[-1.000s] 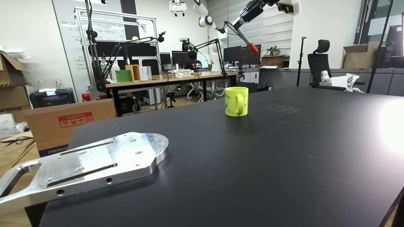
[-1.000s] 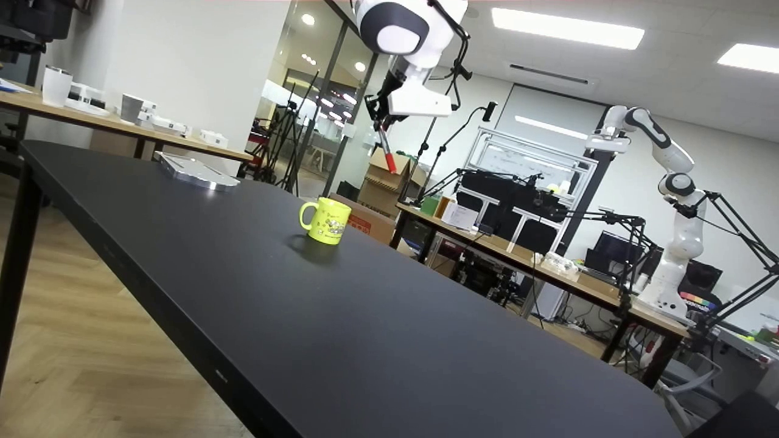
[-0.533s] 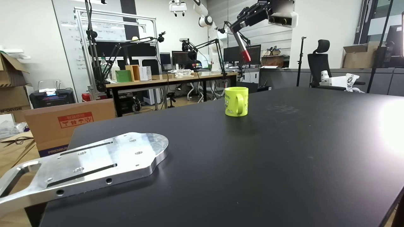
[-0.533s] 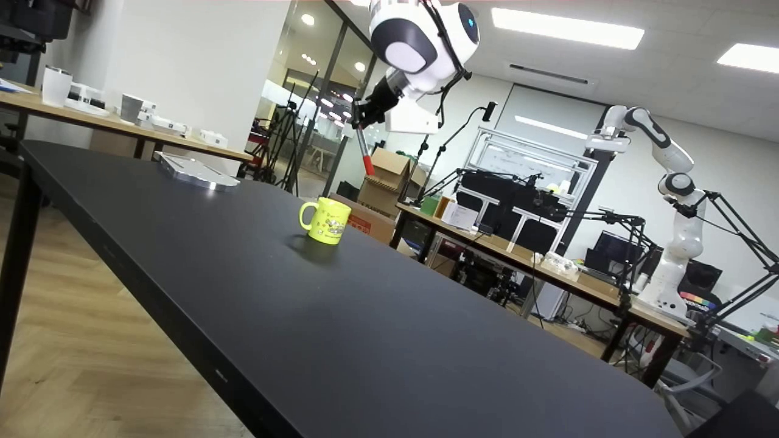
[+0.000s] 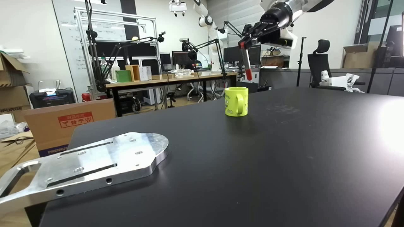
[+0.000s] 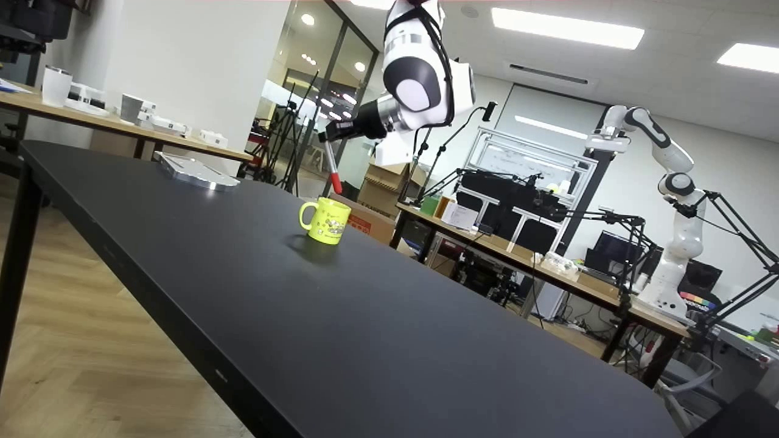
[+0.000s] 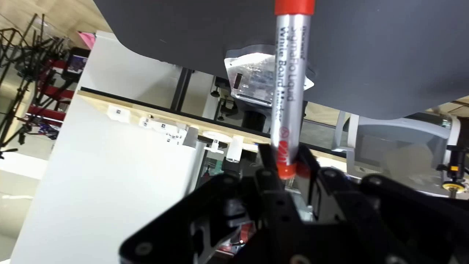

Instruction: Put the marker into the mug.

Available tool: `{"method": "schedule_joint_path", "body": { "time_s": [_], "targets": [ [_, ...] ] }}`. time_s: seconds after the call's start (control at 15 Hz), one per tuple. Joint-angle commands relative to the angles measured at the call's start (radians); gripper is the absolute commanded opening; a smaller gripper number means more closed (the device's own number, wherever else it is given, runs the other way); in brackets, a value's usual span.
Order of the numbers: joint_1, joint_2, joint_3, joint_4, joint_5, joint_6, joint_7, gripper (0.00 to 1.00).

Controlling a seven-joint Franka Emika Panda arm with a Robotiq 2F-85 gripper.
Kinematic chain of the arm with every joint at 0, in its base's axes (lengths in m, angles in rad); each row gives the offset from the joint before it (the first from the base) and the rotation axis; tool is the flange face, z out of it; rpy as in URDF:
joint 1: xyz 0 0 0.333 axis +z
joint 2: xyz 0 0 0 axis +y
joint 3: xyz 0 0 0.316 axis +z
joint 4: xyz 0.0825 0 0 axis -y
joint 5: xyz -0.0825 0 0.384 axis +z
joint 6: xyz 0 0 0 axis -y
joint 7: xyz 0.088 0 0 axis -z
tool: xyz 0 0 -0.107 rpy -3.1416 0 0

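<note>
- The pincer was clamped narrow around the marker, gripping it near its upper end.
- The marker, silver with red ends, slanted slightly, its cap pointing down.
- That cap hung higher than the rim of the mug and near it, a gap showing between them in both exterior views.
- The yellow-green mug stood upright on the dark surface.
- Well apart from the mug, a metal plate lay on the surface and jutted past its edge.
</note>
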Motion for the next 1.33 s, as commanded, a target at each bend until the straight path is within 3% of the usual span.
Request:
{"method": "schedule_joint_path", "body": {
  "time_s": [0.0, 0.4, 0.87, 0.93, 1.0, 1.27],
  "targets": [
    [0.059, 0.027, -0.076, 0.088, 0.056, -0.109, -0.12, 0.05],
    [0.176, 0.035, -0.228, 0.201, 0.116, -0.229, -0.259, 0.05],
    [0.332, 0.022, -0.43, 0.324, 0.235, -0.348, -0.313, 0.05],
    [0.339, -0.005, -0.456, 0.273, 0.272, -0.327, -0.325, 0.19],
    [0.357, -0.003, -0.48, 0.288, 0.282, -0.337, -0.324, 0.19],
    [0.377, -0.001, -0.501, 0.304, 0.29, -0.343, -0.323, 0.19]
  ]
}}
